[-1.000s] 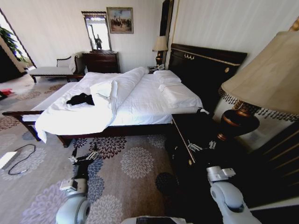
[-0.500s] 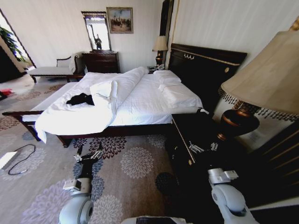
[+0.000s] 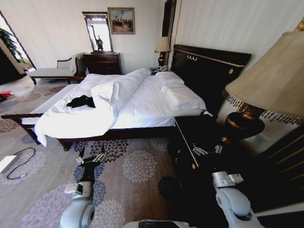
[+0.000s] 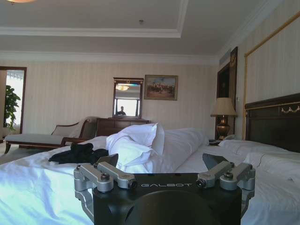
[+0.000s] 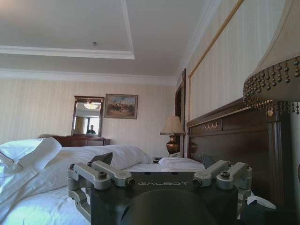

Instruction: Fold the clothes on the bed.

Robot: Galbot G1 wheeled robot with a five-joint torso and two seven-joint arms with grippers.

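The clothes [image 3: 80, 101], a crumpled black heap, lie on the white duvet of the bed [image 3: 142, 104] near its foot end, towards my left. In the left wrist view the clothes [image 4: 78, 153] sit beyond the gripper on the bed [image 4: 28, 187]. My left gripper [image 3: 90, 158] is held level, higher than the bed top, short of the bed's side rail, open and holding nothing [image 4: 161, 161]. Over the dark nightstand, my right gripper [image 3: 207, 150] is open too [image 5: 157, 159]. The right wrist view also takes in the bed [image 5: 42, 206] and its headboard [image 5: 229, 136].
A dark nightstand [image 3: 197, 130] with a large lamp [image 3: 270, 80] stands close on my right. A black cable [image 3: 19, 162] lies on the flowered carpet [image 3: 137, 166] at left. A chaise [image 3: 52, 71] and a dresser with mirror [image 3: 102, 61] line the far wall.
My left gripper has drifted a little right and towards the bed. The whole picture has shifted very slightly. The clothes lie as before.
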